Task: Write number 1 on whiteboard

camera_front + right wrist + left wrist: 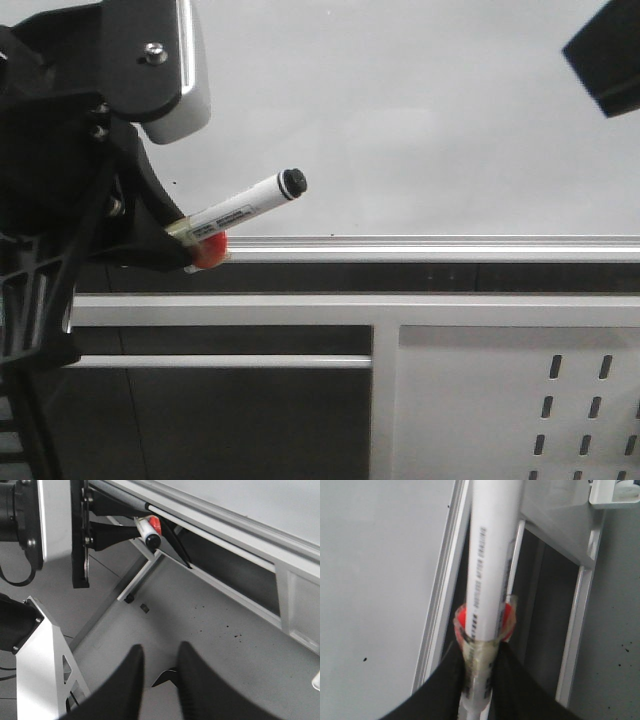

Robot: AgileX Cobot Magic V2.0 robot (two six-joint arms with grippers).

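The left hand (180, 240) was clamped on a white marker (245, 205), its black tip over the whiteboard (420, 120). The right hand (159, 677) hung empty, fingers apart, over grey floor. No stroke was visible on the board; a perforated panel (520, 400) was cut off below.

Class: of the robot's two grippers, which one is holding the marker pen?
The left gripper, shut on the white marker pen; the right gripper holds nothing.

black arm (60, 200), curved black fingers (127, 685)
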